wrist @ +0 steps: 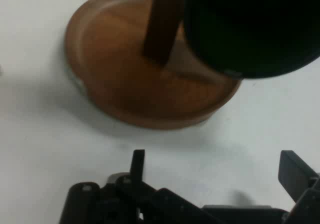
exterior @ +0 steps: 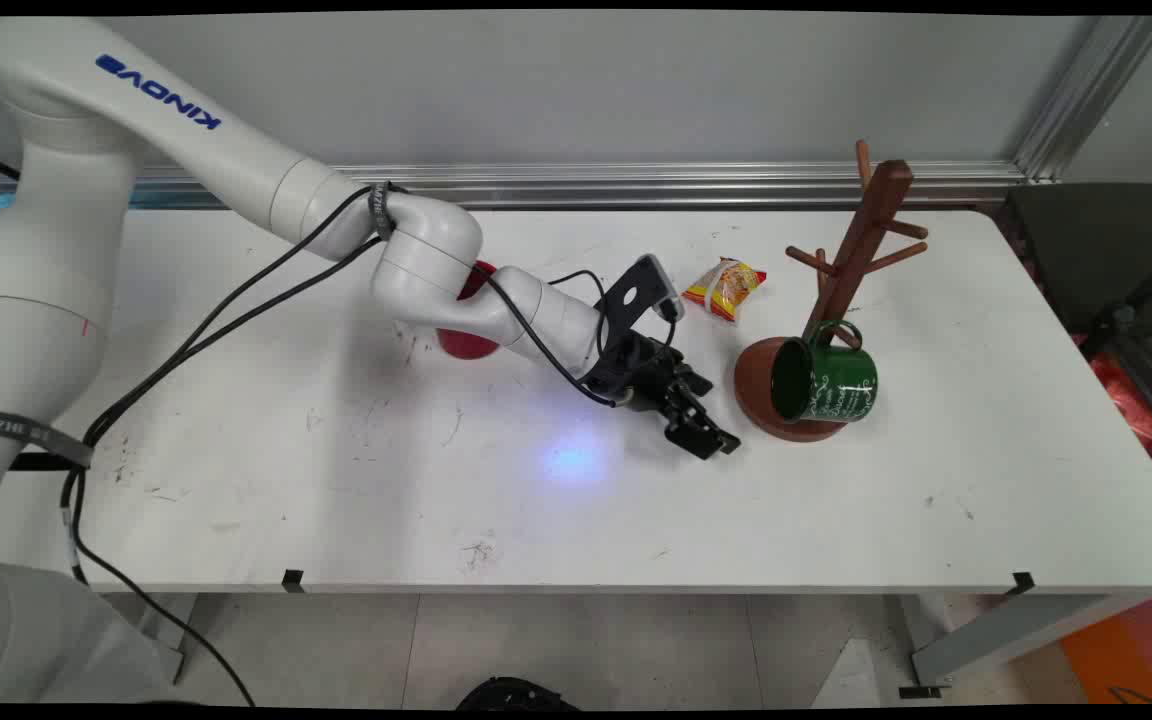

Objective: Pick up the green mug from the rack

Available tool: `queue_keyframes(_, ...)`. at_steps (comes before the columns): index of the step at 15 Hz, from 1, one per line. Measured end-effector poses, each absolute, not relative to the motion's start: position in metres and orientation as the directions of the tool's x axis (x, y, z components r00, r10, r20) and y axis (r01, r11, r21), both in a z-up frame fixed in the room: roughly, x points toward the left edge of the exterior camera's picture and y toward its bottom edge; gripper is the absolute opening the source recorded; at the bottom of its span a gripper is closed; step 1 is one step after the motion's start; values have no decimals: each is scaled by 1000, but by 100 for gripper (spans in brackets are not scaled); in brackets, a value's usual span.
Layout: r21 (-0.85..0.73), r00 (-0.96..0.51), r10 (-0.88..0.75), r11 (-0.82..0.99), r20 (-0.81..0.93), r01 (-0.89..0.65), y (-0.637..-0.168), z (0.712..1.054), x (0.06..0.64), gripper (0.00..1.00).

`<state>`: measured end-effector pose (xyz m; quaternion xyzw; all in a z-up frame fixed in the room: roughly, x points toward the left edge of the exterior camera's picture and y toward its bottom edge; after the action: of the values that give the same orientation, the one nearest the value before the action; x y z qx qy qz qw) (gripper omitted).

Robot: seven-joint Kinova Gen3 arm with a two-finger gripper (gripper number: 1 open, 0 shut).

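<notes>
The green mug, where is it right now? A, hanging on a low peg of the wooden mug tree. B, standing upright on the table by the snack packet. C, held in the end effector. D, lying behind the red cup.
A: the green mug hangs by its handle from a low peg of the wooden mug tree, over its round base, while the end effector beside it holds nothing.

Main view evenly bright, soft overhead light, faint shadows under arm (exterior: 236, 180) and mug tree (exterior: 851, 290) on table (exterior: 336, 480), slight barrel bend at edges, hand view dimmer, soft, mug (wrist: 255, 29) near-black and out of focus
</notes>
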<state>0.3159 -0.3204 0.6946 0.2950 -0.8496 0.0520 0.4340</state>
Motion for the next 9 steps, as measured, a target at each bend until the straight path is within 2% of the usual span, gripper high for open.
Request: queue_keyframes(9, 175, -408, -408, 849, 817, -499, -306, 720, 308, 100)
